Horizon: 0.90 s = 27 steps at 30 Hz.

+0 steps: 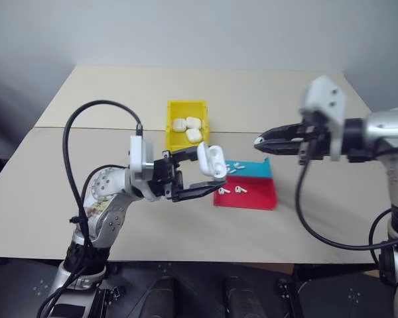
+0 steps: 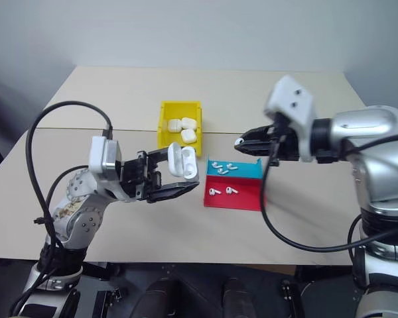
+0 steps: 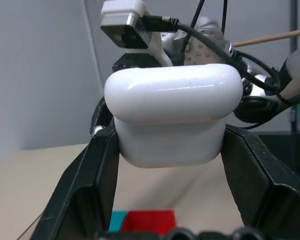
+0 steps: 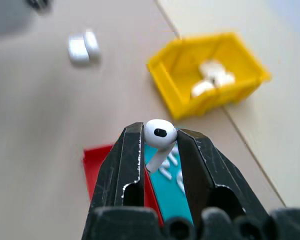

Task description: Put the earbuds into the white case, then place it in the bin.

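Earbud (image 4: 159,134) pinched in right claw (image 4: 159,150), to be lowered stem-first into white case (image 1: 213,160) (lid open) clamped by left claw (image 1: 200,177)

Showing a glossy, smooth white plastic case (image 3: 172,117) catching soft highlights, pinched between matt black plastic fingers (image 3: 85,190). Showing a tiny glossy white plastic earbud (image 4: 159,134), smooth and shiny. Showing a bright yellow plastic bin (image 1: 174,118) with a slight sheen, a smooth blue-and-red plastic tray (image 1: 260,192), and a matt beige table (image 1: 252,93), looking smooth and unreflective. Showing black rubbery cables (image 1: 69,142).
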{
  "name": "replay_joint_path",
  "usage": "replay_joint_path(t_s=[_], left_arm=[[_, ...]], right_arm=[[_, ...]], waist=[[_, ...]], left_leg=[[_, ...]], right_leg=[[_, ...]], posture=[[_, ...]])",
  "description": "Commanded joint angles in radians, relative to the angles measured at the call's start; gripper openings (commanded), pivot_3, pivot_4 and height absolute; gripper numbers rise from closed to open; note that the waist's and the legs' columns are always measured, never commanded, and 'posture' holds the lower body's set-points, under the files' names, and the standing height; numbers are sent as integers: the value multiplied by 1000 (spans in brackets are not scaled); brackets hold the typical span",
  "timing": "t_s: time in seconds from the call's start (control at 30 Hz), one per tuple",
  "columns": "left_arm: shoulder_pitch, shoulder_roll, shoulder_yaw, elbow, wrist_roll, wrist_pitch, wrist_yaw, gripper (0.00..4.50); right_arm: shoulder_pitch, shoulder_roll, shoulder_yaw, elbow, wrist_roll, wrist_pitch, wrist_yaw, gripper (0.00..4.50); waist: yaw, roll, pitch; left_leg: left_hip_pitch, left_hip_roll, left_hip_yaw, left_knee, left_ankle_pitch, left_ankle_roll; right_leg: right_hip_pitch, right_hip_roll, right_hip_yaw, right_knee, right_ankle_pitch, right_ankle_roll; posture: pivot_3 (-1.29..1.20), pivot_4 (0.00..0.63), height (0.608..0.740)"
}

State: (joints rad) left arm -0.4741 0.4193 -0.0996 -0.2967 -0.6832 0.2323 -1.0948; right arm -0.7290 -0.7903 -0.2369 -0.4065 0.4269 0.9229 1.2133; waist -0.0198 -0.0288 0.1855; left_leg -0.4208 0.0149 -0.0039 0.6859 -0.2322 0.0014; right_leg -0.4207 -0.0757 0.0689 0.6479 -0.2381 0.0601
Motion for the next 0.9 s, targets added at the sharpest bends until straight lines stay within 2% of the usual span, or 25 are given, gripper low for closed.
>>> replay_joint_path(t_s=[0.03,0.2,0.37,0.73,0.9], left_arm=[[-48,-4,-22,-17,-17,32,-29,2759],[-87,-21,-40,5,-17,46,-65,2759],[-105,-43,-41,-2,-16,62,-48,2759],[-92,-38,-30,-39,-21,83,-31,2759],[-88,-33,-27,-43,-17,74,-31,2759]], right_arm=[[14,70,-163,-46,151,-131,-26,1255],[95,237,-230,-101,280,-354,-77,1255],[150,319,-153,-137,299,-520,-94,1255],[179,317,-8,-77,275,-722,-53,1255],[191,284,33,-41,238,-787,-29,1255]], waist=[[-4,0,0],[-3,0,0],[-1,0,0],[0,0,0],[2,0,0]], left_leg=[[1,0,0,0,0,0],[2,1,0,0,0,1],[2,0,0,0,1,1],[2,0,0,0,1,1],[2,0,0,0,1,1]], right_leg=[[0,0,0,0,0,0],[3,1,0,0,0,0],[2,0,0,0,0,0],[2,1,0,0,0,0],[2,1,0,0,0,0]], posture=[[0,150,740],[0,150,740],[0,150,740],[0,150,740],[0,150,740]])
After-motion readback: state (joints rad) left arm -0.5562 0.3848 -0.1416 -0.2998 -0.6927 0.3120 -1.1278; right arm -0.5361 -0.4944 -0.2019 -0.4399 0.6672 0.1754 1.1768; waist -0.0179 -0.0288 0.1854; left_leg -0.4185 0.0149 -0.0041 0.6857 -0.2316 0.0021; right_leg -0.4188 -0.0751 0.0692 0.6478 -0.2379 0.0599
